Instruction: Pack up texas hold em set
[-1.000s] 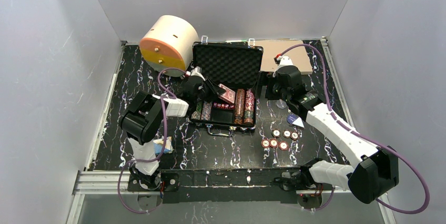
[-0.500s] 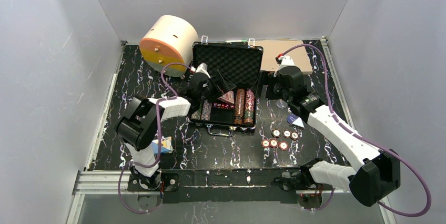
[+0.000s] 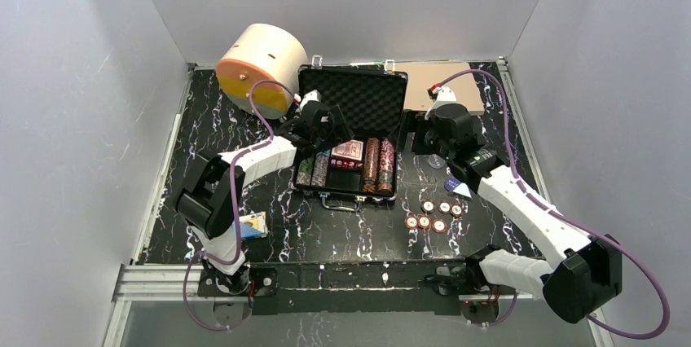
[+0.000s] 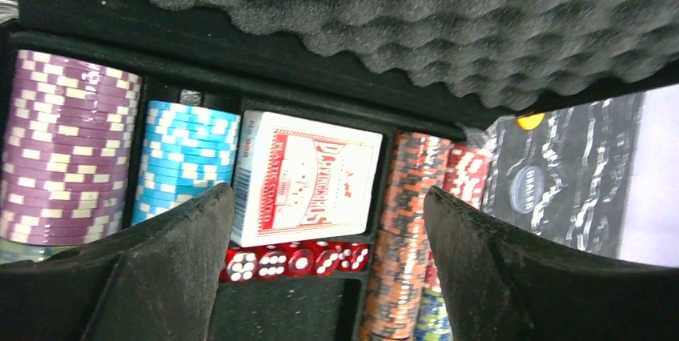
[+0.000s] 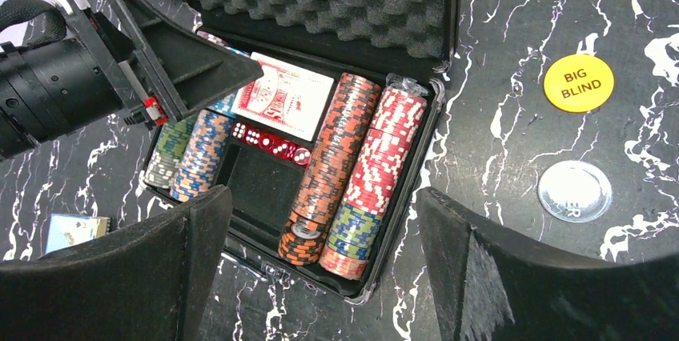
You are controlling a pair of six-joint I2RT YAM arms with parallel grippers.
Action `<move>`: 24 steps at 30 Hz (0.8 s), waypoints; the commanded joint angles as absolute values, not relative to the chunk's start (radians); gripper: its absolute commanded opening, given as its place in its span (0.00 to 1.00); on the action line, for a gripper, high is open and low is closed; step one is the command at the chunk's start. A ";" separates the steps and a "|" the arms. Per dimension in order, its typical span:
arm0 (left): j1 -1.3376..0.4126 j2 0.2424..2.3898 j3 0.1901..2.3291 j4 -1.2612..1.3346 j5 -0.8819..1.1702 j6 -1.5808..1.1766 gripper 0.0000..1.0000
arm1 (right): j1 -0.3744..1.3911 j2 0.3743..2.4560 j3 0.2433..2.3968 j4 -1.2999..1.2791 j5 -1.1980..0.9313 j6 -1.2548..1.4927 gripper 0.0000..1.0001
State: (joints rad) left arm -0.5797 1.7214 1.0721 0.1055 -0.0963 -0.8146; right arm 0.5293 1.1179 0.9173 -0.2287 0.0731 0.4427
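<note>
From above, the open case (image 3: pixel 354 103) sits mid-tabletop (image 3: pixel 326 237). The left arm stretches forward with the left gripper (image 3: pixel 330 127) over the case's left half, and the right arm reaches to its right edge, loose chips (image 3: pixel 432 215) nearby. Left wrist: gripper spread, empty, above the red deck (image 4: pixel 308 177) and dice (image 4: pixel 296 261). Right wrist: right gripper (image 5: pixel 320 197) released, hovering just right of the case.
</note>
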 commanded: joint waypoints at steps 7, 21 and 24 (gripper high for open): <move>-0.601 1.768 1.127 0.025 -0.152 -0.712 0.48 | 0.524 1.104 0.900 -0.192 0.055 0.443 0.93; -0.609 1.838 1.183 0.021 -0.144 -0.627 0.41 | 0.525 1.101 0.902 -0.197 0.067 0.434 0.92; -0.609 1.777 1.198 0.011 -0.172 -0.606 0.46 | 0.524 1.108 0.916 -0.206 0.082 0.447 0.93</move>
